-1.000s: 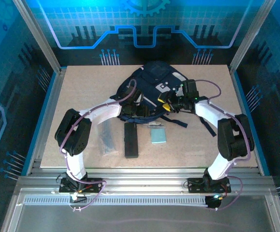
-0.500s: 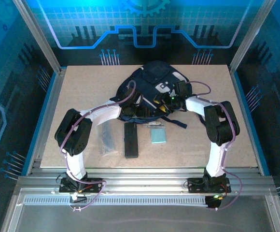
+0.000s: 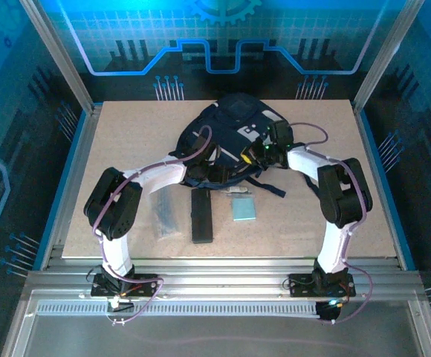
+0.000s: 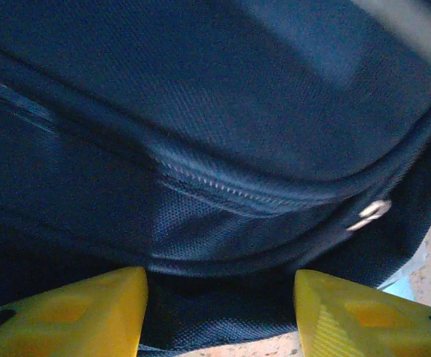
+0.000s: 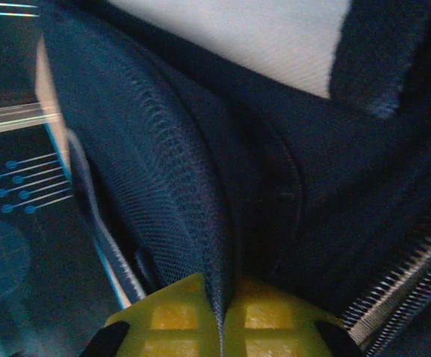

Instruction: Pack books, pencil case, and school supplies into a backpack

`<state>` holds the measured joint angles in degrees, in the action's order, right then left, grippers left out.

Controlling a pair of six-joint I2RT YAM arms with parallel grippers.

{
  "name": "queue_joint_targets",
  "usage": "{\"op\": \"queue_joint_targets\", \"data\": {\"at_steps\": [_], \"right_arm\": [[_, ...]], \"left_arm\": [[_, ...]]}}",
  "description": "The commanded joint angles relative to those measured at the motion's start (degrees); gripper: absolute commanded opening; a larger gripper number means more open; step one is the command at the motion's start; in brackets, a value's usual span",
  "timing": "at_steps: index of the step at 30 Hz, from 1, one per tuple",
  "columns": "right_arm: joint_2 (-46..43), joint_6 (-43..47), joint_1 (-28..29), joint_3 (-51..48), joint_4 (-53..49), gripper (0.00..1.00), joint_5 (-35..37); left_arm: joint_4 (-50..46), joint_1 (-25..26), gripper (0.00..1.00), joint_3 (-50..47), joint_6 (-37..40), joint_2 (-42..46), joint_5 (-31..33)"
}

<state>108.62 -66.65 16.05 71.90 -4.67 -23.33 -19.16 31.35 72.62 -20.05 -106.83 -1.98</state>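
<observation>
While I pinch the bag [image 3: 234,123]: nothing is going in.
right pincer [image 5: 221,311]: together, clamped on a bag fold.
left pincer [image 4: 219,301]: apart, bag's edge between its fingers.
case [image 3: 201,216]: on the table [image 3: 126,134], base-side of my left pincer, unpacked.
ruler [image 3: 165,216]: left of the case, unpacked.
pad [image 3: 243,210], clip [image 3: 236,192]: base-side of my right pincer, unpacked.
books: whether inside, I cannot tell.
left to do, I judge: open the bag, load these four.
</observation>
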Motion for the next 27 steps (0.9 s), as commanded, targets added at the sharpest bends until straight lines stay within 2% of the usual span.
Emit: {"op": "queue_joint_targets", "data": {"at_steps": [1,8,15,19,27], "right_arm": [[-5.1,-0.4,-1.1,5.3,4.2,0.00,-2.9],[-6.2,-0.9,-1.0,5.7,3.9,0.00,-2.8],[-6.1,-0.7,-1.1,4.9,4.2,0.00,-2.8],[-5.9,-0.3,-0.9,5.3,3.9,0.00,-2.8],[-6.2,-0.6,-0.7,4.3,4.5,0.00,-3.2]], "left_arm": [[-3.4,0.0,0.55,1.6,5.9,0.9,2.7],[-3.8,-0.1,0.55,2.9,7.9,0.9,5.4],[-6.3,-0.1,0.68,8.4,7.1,6.6,-3.0],[-8.2,0.6,0.65,12.2,8.2,5.1,-7.9],[-8.1,2.3,0.60,13.8,9.6,-0.1,-8.1]]}}
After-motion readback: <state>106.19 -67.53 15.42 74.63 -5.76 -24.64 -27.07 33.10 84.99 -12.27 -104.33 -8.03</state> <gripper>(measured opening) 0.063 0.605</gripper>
